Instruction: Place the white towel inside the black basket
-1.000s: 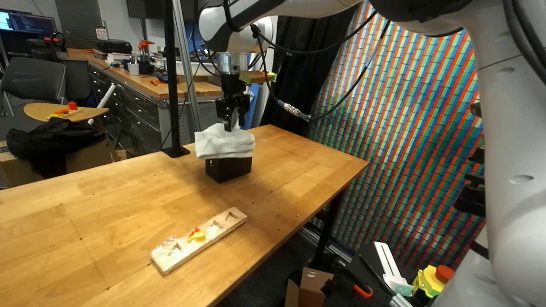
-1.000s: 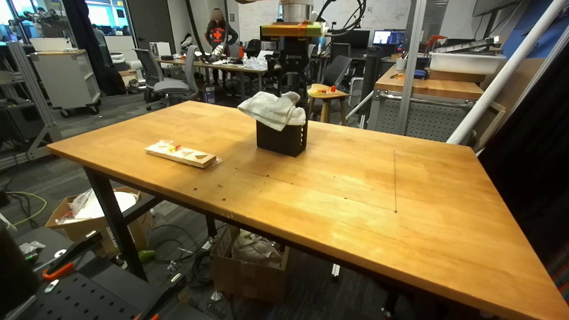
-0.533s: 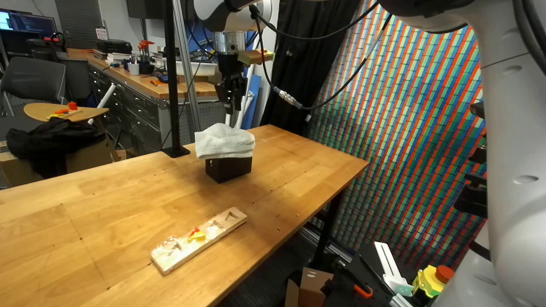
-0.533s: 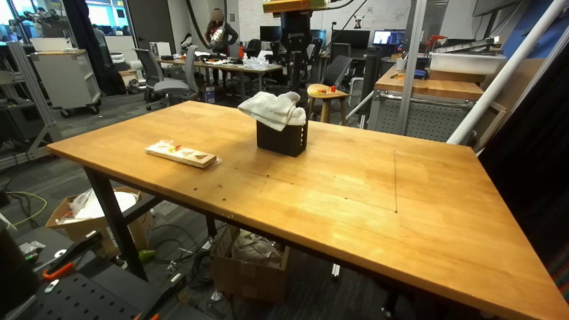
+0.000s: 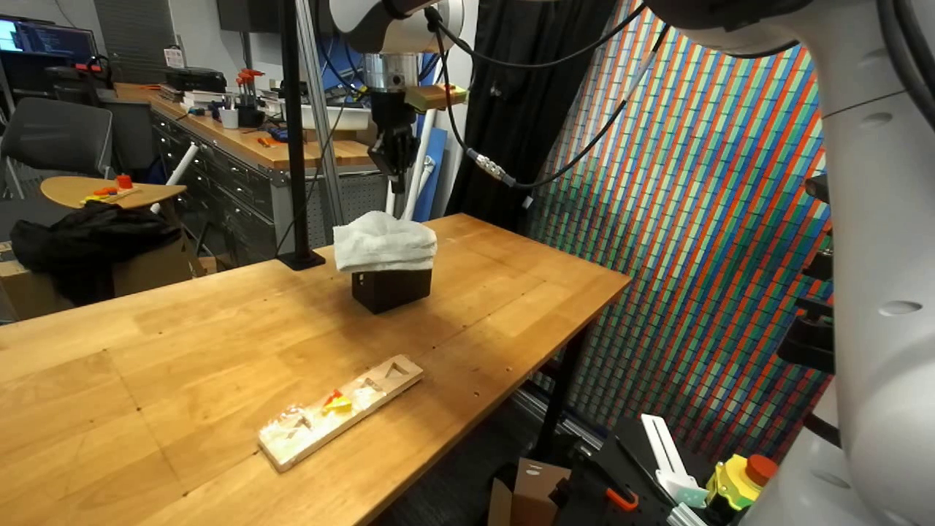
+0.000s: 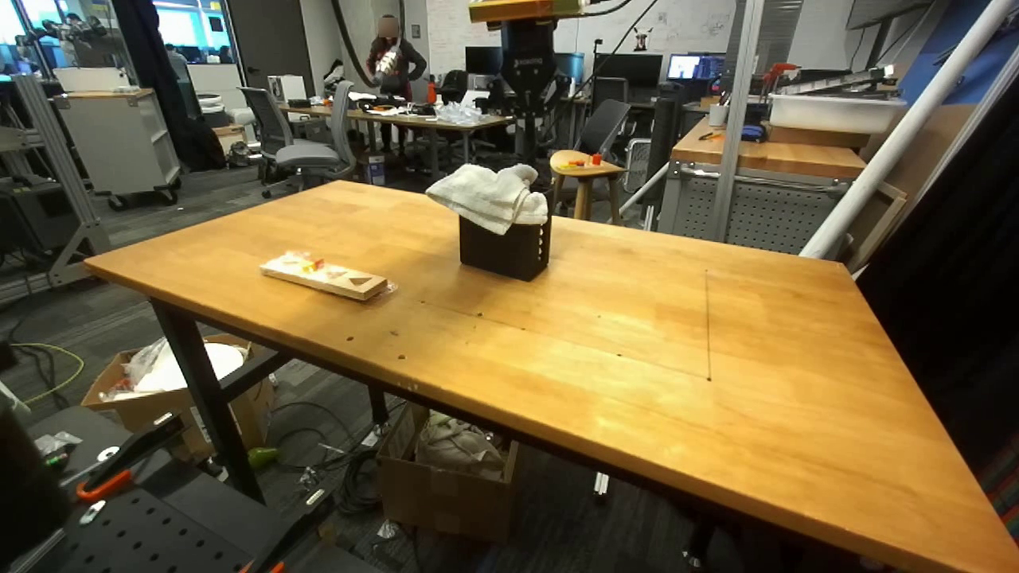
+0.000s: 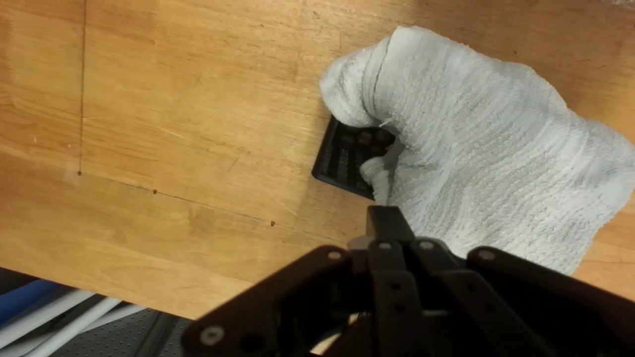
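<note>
Gripper [image 7: 389, 221]: the fingers are pressed together and held above the towel [image 7: 496, 148], a gap being seen between the two in an exterior view.
Finger outline: against the cluttered background, the dark fingers [image 6: 527, 139] are hard to make out.
Flat block [image 6: 521, 9]: mounted above the gripper; partly cut off there by the top edge.
Towel position: below the fingers and near them; draped over the mouth of the black basket [image 6: 493, 251], with its edges spread past the rim.
Towel depth: how much cloth is held inside cannot be told, the opening being mostly covered.
Towel surface: soft, ribbed white weave, gathered in rounded, layered folds, with one narrow curl at the opening.
Basket walls: boxy, set upright on the table [image 6: 716, 430]; a row of holes is seen along one side, while in the wrist view only a corner and some dark, perforated interior are exposed.
Table top: wooden, marked by thin straight lines and small dark holes.
Wooden board [image 5: 372, 394]: oblong, well apart from the basket; shaped recesses are cut into it, and the yellow and red pieces [image 5: 336, 403] are blurred by shiny clear film.
</note>
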